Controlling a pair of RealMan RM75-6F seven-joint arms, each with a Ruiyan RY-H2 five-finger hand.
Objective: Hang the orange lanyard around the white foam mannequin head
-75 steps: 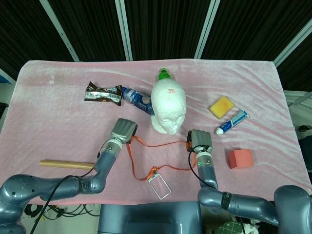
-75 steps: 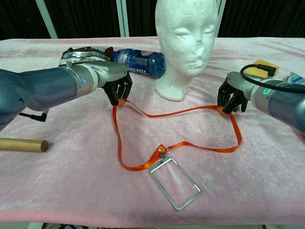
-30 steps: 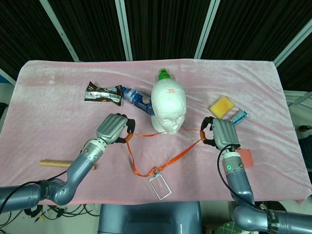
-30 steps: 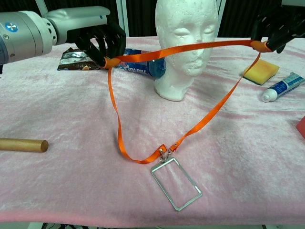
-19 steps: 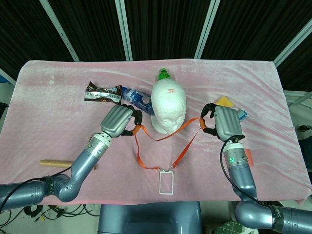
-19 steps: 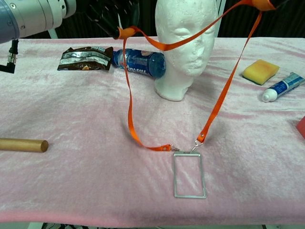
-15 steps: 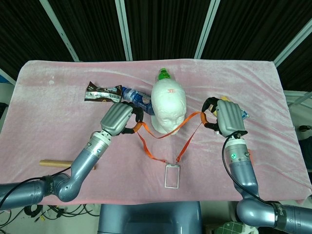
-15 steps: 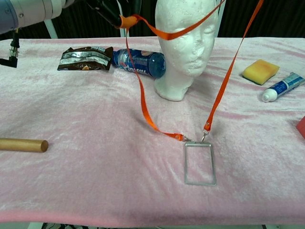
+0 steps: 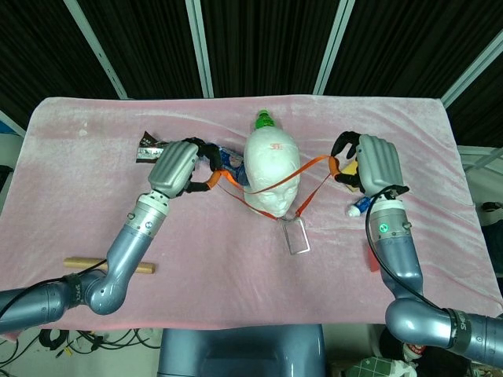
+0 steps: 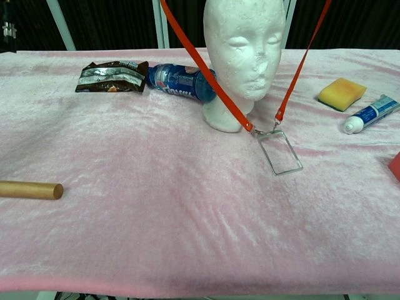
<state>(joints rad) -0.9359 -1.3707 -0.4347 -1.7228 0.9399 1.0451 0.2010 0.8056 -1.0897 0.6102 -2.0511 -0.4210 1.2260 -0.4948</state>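
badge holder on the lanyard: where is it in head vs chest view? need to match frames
Head view: the clear badge holder hangs just below and right of the white foam mannequin head, at the lanyard's low point.
Chest view: the badge holder is right of centre, beside the mannequin head's base, where the two orange straps meet.
Shared landmark: the mannequin head, centre in both views.

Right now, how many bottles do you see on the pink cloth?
2. A blue-labelled bottle lies on its side left of the mannequin head. A green-capped bottle shows behind the head in the head view, mostly hidden. More could be hidden there.
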